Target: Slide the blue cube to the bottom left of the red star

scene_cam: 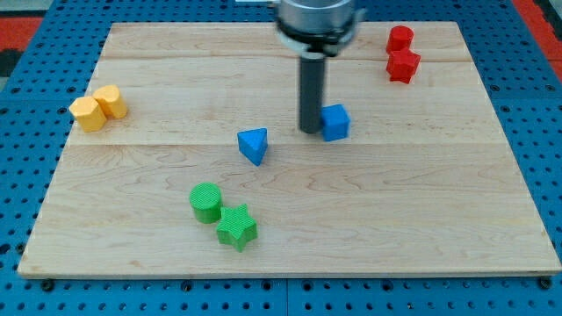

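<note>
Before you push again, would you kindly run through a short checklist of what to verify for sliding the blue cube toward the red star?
1. My tip against the blue cube: ok, it sits at the cube's left side, seemingly touching.
2. Right block chosen: ok, the blue triangular block lies apart, further left.
3. Red star located: ok, near the view's top right, just below another red block; exact shapes are hard to make out.
4. Path up-right to the star: ok, no block in between.
5. Push direction: not ok, the tip should be lower left of the cube.
6. Cube already at goal: not ok.
</note>
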`<state>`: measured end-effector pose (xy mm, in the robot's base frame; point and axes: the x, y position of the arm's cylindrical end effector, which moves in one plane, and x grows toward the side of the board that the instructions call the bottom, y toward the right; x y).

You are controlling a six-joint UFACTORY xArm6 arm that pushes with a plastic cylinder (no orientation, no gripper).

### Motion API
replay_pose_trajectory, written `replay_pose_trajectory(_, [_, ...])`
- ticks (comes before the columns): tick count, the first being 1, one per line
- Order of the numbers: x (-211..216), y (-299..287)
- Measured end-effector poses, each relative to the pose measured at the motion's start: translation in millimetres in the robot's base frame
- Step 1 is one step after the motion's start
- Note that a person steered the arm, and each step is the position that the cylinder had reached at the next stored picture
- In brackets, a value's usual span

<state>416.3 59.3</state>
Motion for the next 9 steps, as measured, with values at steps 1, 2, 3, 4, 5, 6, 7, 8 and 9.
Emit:
replay_pose_trajectory(1, [14, 36])
replay_pose_trajectory(2, [-4, 62])
replay_pose_trajectory(3, [-11, 116])
replay_pose_trajectory(4, [23, 161])
replay_pose_trajectory(5, [4, 180])
replay_pose_trajectory(6, [-15, 121])
replay_pose_trajectory(7, [-10, 111])
replay_pose_trajectory(8, [-10, 108])
replay_pose_trajectory(9, [-30, 106])
